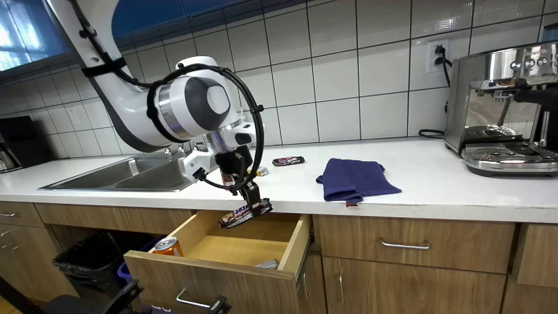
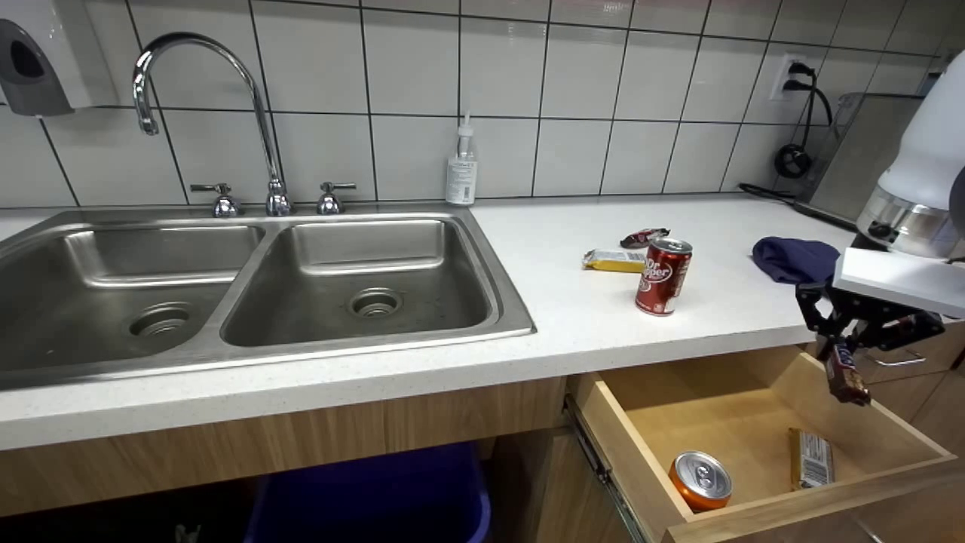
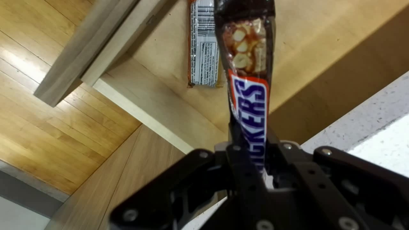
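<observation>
My gripper (image 3: pixel 250 143) is shut on a dark-wrapped Snickers bar (image 3: pixel 252 95), which sticks out beyond the fingers in the wrist view. In an exterior view the bar (image 1: pixel 235 217) hangs slightly tilted above a pulled-out wooden drawer (image 1: pixel 237 246), just in front of the counter edge. An orange can (image 2: pixel 701 483) stands in the drawer's front corner. Lying on the drawer floor is another wrapped bar (image 2: pixel 812 458), its barcode side up; the wrist view shows this bar (image 3: pixel 204 51) beside the held one, lower down. Part of the held wrapper is hidden by the fingers.
On the counter (image 1: pixel 436 187) are a red Dr Pepper can (image 2: pixel 656 286), a yellow-wrapped bar (image 2: pixel 614 261), a dark-wrapped bar (image 1: pixel 288 161) and a folded blue cloth (image 1: pixel 355 179). A steel sink (image 2: pixel 520 317) lies to one side, an espresso machine (image 1: pixel 501 109) to the other.
</observation>
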